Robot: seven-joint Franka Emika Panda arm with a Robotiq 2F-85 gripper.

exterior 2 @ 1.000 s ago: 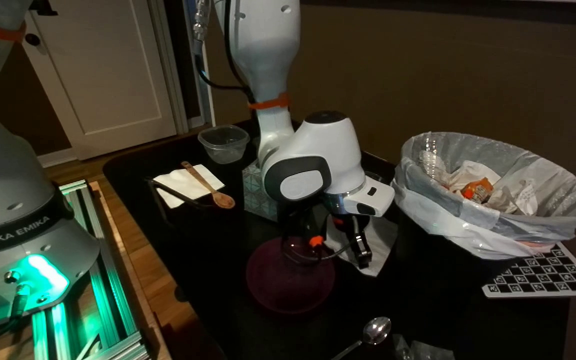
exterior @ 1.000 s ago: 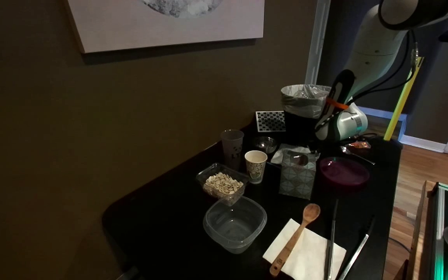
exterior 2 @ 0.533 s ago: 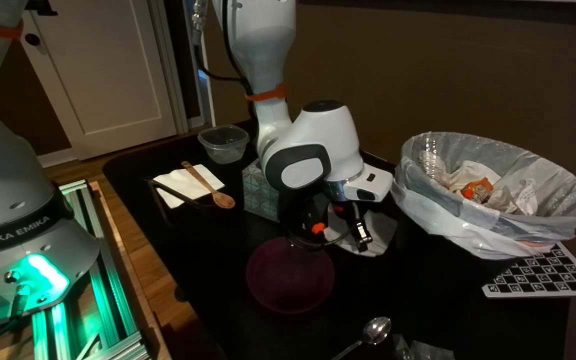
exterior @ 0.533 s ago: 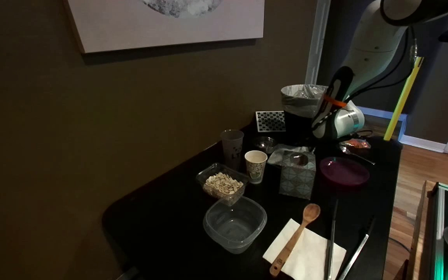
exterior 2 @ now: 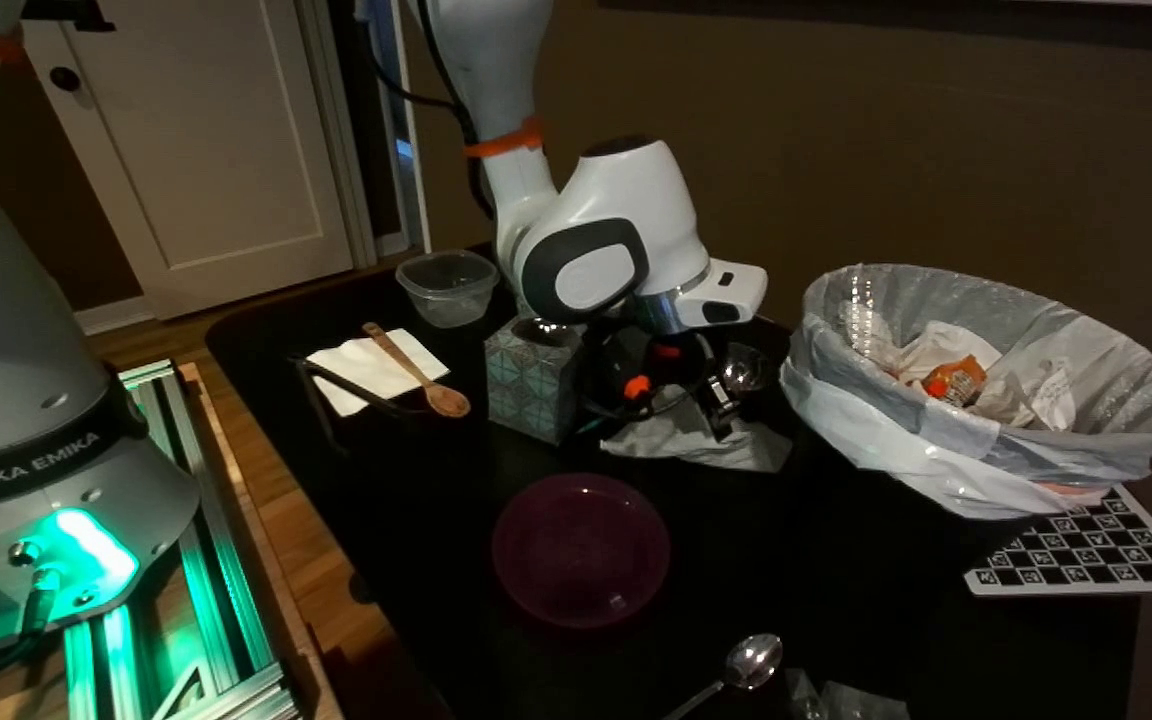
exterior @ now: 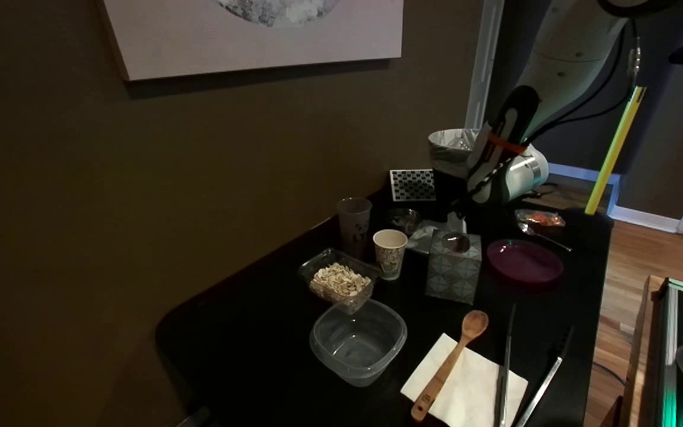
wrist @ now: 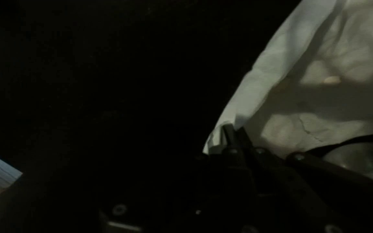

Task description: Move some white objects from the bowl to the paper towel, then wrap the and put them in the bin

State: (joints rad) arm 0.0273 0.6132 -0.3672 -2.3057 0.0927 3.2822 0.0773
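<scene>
My gripper is shut on the edge of the crumpled white paper towel. That edge is lifted and bent over the rest of the towel, which lies on the black table; the towel also shows behind the tissue box. A small pale piece lies on the towel. The gripper is low over the towel. A small clear bowl stands just beyond it; its contents are not clear. The bin, black with a whitish liner, stands beside the towel and holds trash.
A patterned tissue box stands close to the towel. A maroon plate, a metal spoon, a paper cup, a clear tub with pale flakes, an empty clear container and a napkin with a wooden spoon are around.
The arm has moved away from the maroon plate, towards the tissue box side. The towel's near corner has been drawn along and folded back. The small clear bowl was already in view.
</scene>
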